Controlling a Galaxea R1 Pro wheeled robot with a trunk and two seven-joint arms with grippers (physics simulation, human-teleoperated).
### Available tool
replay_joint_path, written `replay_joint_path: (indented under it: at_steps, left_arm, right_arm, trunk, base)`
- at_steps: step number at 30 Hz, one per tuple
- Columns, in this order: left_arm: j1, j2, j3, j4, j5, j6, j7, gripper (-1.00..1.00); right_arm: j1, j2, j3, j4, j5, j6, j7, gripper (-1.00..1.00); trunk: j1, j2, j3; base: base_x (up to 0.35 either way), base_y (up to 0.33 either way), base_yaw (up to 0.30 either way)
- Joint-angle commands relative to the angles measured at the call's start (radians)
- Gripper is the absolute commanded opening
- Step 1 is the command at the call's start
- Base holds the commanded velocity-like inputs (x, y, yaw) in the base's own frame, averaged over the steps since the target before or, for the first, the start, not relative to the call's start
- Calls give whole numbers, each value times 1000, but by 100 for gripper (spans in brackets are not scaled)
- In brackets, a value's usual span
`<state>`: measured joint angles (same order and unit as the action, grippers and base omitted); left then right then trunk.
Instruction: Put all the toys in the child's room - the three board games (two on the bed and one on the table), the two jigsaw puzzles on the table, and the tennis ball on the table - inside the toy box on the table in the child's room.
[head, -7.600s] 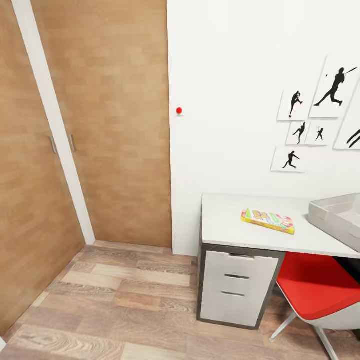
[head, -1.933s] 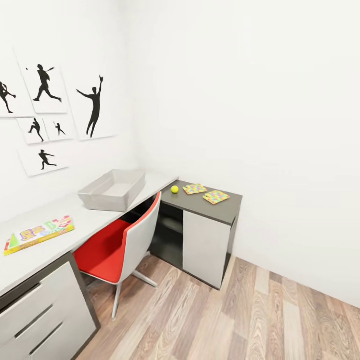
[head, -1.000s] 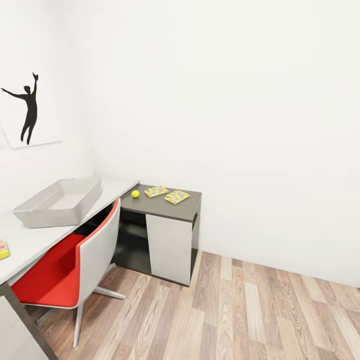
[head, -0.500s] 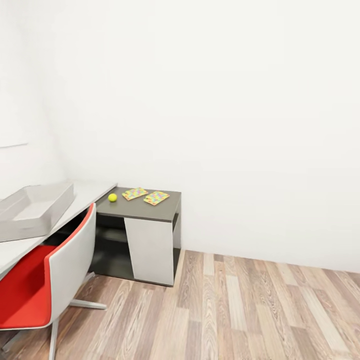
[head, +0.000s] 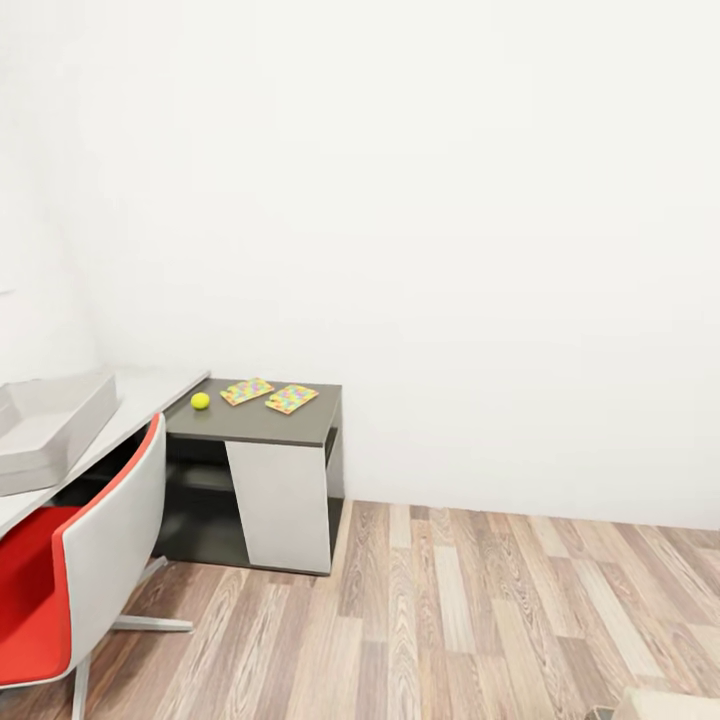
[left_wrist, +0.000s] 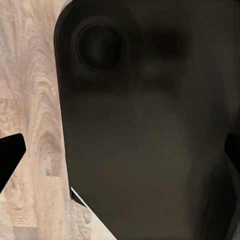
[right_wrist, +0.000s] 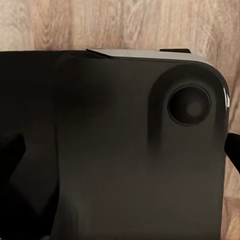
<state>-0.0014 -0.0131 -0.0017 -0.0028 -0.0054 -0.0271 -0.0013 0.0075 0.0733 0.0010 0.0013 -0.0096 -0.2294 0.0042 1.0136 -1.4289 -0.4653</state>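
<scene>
The tennis ball (head: 200, 401) lies on the dark grey lower section of the table (head: 250, 428). Beside it, side by side, are the two jigsaw puzzles (head: 247, 391) (head: 291, 399). The light grey toy box (head: 50, 430) sits on the pale desk top at the left edge of the head view, cut off by the frame. The board games are out of view. In the left wrist view my left gripper (left_wrist: 120, 155) has its dark fingertips (left_wrist: 10, 157) spread to the frame edges, over a dark robot part and wood floor. My right gripper (right_wrist: 120, 150) looks the same, nothing held.
A red and white swivel chair (head: 100, 540) stands in front of the desk at lower left. Wood plank floor (head: 480, 610) stretches to the right, up to a plain white wall. A cream-beige corner (head: 665, 705) pokes in at the bottom right.
The camera has swung to the right, so the desk, box and toys slid left in the picture. The wall pictures and the board game on the desk have left the view.
</scene>
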Motion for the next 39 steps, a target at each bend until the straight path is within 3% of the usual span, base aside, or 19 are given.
replay_joint_path:
  at_steps: [1, 9, 24, 39]
  left_arm:
    - [0, 0, 1, 0, -1, -9, 0, 100]
    - [0, 4, 3, 0, -1, -50, 0, 100]
    - [0, 12, 3, -4, 0, -61, -1, 100]
    - [-3, 68, 11, -108, 7, -50, 1, 100]
  right_arm:
    - [0, 0, 0, 0, -1, -4, 0, 100]
    - [0, -1, -1, 0, -1, -4, 0, 100]
    - [0, -1, -2, 0, -2, -1, 0, 100]
    - [-2, -10, -4, -1, 0, -1, 8, 100]
  trunk:
    - [-4, 7, 3]
    - [-35, 63, 28]
    - [-92, 168, 75]
    - [-150, 273, 122]
  base:
    - [0, 0, -23]
    - [0, 0, -10]
    - [0, 0, -1]
    - [0, 0, -25]
